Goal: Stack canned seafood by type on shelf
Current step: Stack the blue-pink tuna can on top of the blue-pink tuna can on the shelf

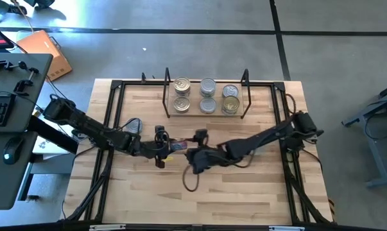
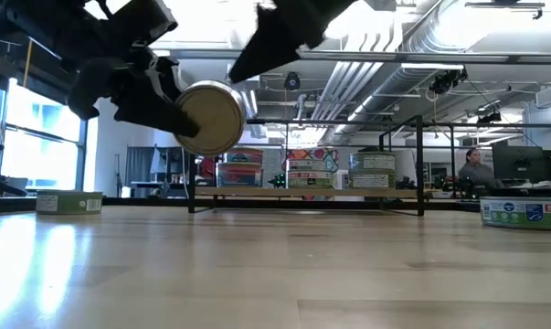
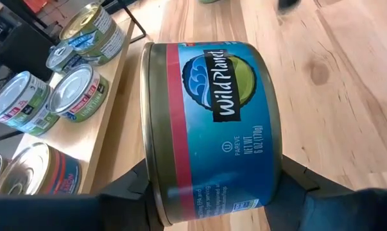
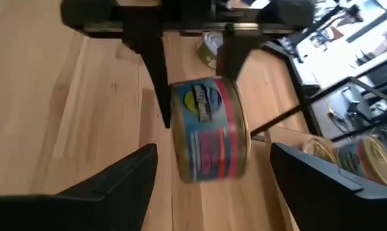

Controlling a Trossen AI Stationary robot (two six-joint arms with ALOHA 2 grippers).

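My left gripper [image 1: 167,146] is shut on a blue-labelled can [image 3: 212,128] above the table's middle, in front of the shelf. The can lies on its side with its gold lid [image 2: 211,117] toward the near edge. My right gripper [image 4: 215,183] is open just to the can's right; its fingers stand wide on either side of the can [image 4: 209,128] without touching it. On the light-wood shelf [image 1: 206,114] at the far side stand several cans [image 1: 208,85], gold-lidded and silver-lidded, partly stacked. My left gripper pinches the can by its two flat ends, one finger [image 3: 132,189] at the lid end [image 3: 149,160] and the other [image 3: 299,183] at the bottom end. The fingers come from the table's left, slanting slightly down. The can is lifted clear of the table, its axis level.
A green-labelled can [image 2: 69,202] [image 1: 134,125] lies on the table at the left, beside my left arm. Another can with a blue label [image 2: 526,212] sits at the right. The black table frame [image 1: 116,86] runs along the edges. Bare wood lies toward the near edge.
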